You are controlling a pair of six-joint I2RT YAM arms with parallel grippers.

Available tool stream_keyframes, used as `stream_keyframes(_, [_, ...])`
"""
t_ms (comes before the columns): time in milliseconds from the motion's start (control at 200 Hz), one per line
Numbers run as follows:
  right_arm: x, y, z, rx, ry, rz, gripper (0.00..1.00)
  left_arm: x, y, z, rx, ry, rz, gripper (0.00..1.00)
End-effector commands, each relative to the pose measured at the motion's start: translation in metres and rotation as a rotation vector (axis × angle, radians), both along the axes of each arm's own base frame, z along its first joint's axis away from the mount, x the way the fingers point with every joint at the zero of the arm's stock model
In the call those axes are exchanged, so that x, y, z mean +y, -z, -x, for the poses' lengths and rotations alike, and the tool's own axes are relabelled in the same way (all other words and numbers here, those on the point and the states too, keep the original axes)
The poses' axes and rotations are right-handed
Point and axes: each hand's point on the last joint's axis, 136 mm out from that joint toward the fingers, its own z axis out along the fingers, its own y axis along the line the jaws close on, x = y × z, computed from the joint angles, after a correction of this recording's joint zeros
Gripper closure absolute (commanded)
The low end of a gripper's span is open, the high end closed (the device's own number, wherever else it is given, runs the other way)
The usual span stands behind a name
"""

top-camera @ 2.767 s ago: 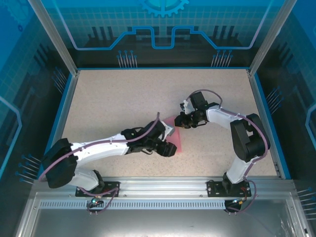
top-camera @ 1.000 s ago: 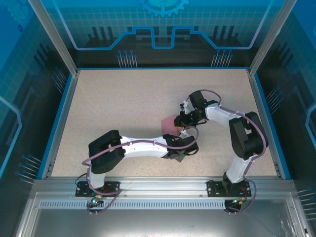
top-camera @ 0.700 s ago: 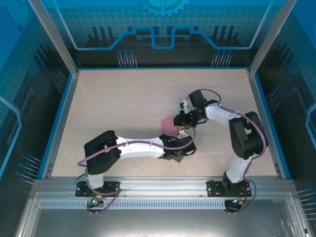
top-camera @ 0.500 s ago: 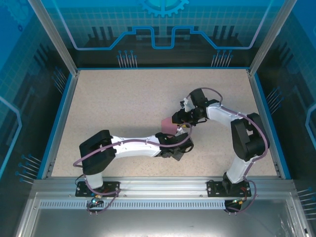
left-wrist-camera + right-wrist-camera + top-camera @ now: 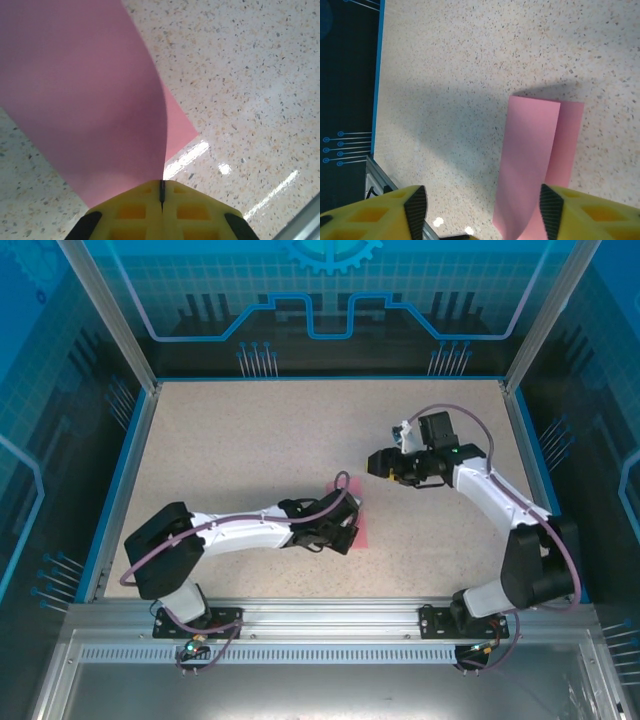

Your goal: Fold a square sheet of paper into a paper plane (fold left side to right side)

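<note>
Work is split mid-frame: the left claw [image 5: 161,187], clamped on the square sheet of paper [image 5: 85,100], arches its edge over for the fold, while the right claw [image 5: 378,464] hangs part-open, empty, just right.

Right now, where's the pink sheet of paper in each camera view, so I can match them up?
Top external: square sheet of paper, just right of centre, at the left gripper.
Left wrist: upper left and centre, curving down into the shut left gripper.
Right wrist: lower right, one flap curled over.
Shared landmark: speckled tabletop.
</note>
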Motion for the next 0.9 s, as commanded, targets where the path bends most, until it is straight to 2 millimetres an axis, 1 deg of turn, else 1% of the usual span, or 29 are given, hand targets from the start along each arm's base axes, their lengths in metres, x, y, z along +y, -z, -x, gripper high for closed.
stream_keyframes(0, [-0.012,0.018,0.028,0.054,0.006,0.031,0.52,-0.002,-0.014,-0.001,0.063,0.007,0.134,1.00])
stream_keyframes(55, [-0.012,0.024,0.036,0.060,0.010,0.030,0.62,0.003,-0.015,-0.004,0.075,0.008,0.145,1.00])
stream_keyframes(70, [-0.013,0.033,0.043,0.079,0.011,0.035,0.66,0.004,-0.015,-0.005,0.078,0.008,0.148,1.00])
stream_keyframes(125, [-0.013,0.047,0.053,0.100,0.013,0.040,0.73,0.006,-0.016,-0.007,0.091,0.019,0.161,1.00])
stream_keyframes(170, [-0.010,0.058,0.062,0.122,0.008,0.041,0.77,0.007,-0.016,-0.009,0.098,0.021,0.165,1.00])
stream_keyframes(270, [0.004,0.084,0.080,0.182,-0.025,0.051,0.87,0.014,-0.013,-0.015,0.114,0.016,0.160,1.00])
stream_keyframes(350, [0.014,0.101,0.088,0.208,-0.049,0.081,0.92,0.017,-0.012,-0.017,0.123,0.018,0.158,1.00])
stream_keyframes(505, [0.024,0.125,0.092,0.238,-0.066,0.148,0.96,0.021,-0.006,-0.017,0.146,0.039,0.125,1.00])
stream_keyframes(625, [0.027,0.136,0.095,0.266,-0.088,0.186,0.97,0.026,0.002,-0.017,0.159,0.045,0.095,1.00])
stream_keyframes(760, [0.023,0.151,0.103,0.316,-0.100,0.251,0.97,0.031,0.008,-0.020,0.166,0.043,0.072,1.00])
stream_keyframes(895, [0.017,0.158,0.111,0.350,-0.116,0.296,0.98,0.032,0.009,-0.025,0.161,0.045,0.066,1.00])
